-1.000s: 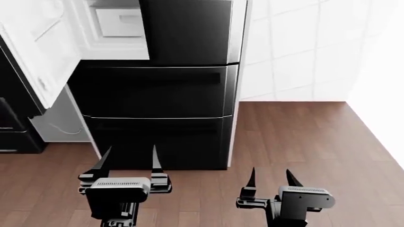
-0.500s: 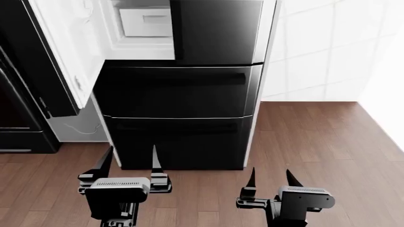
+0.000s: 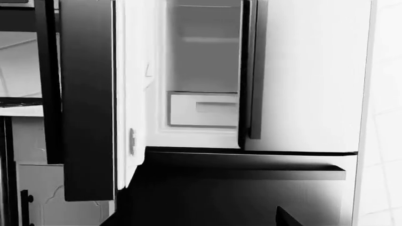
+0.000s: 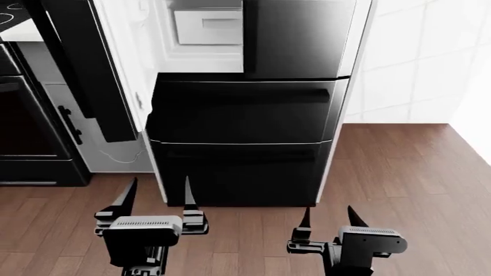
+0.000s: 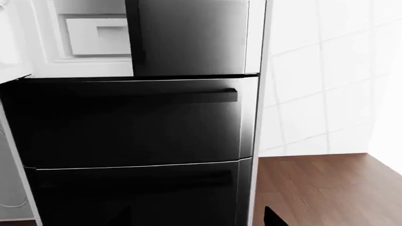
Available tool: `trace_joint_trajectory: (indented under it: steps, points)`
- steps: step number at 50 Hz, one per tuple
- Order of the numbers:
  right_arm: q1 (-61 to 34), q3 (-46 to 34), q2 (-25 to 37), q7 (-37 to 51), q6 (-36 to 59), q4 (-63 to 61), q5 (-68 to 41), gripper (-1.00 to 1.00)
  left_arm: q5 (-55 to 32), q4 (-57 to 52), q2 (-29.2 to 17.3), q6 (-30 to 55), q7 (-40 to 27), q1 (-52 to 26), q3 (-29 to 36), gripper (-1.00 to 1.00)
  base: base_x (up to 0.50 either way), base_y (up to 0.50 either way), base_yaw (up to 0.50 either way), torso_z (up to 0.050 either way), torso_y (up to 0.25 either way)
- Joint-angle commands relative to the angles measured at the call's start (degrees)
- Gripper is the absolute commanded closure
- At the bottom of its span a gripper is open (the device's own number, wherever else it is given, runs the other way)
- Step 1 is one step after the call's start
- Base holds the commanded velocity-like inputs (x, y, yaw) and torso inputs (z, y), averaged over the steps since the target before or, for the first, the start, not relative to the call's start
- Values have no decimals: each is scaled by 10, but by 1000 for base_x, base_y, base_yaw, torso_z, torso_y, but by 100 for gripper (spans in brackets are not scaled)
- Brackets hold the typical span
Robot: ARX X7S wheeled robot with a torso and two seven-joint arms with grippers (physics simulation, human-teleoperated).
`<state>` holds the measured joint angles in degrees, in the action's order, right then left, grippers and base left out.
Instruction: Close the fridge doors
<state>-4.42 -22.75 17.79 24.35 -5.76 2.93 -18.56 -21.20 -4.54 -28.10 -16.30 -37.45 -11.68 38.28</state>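
Observation:
The fridge stands ahead of me. Its left fridge door (image 4: 88,69) hangs wide open toward the left, black outside with a white lining (image 4: 126,52). The right fridge door (image 4: 299,34) sits flush and closed. The left wrist view shows the open door (image 3: 88,94) and the white interior with a drawer (image 3: 204,109). The right wrist view faces the closed door (image 5: 188,37). My left gripper (image 4: 157,192) and right gripper (image 4: 328,213) hang low over the floor, short of the fridge. Both are open and hold nothing.
Two wide black lower drawer fronts (image 4: 245,109) fill the fridge's base. A black oven (image 4: 31,132) and a grey cabinet (image 4: 103,138) with a black handle stand at the left. Wooden floor (image 4: 399,172) lies to the right, under a white tiled wall (image 4: 414,63).
The head view has swung left: the fridge has slid to the right in the picture and the oven has come into view. Both grippers keep the same pose.

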Motion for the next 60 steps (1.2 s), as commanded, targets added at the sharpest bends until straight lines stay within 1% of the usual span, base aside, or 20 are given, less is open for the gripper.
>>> trace_joint_trajectory:
  steps: [1, 60]
  points:
    - [0, -1, 1, 1, -1, 0, -1, -100, 1, 0, -1, 1, -1, 0, 0, -100, -1, 352, 0, 0, 0]
    - [-1, -8, 6, 7, -3, -1, -4, -100, 2, -7, -2, 2, -1, 1, -1, -100, -1, 355, 0, 0, 0]
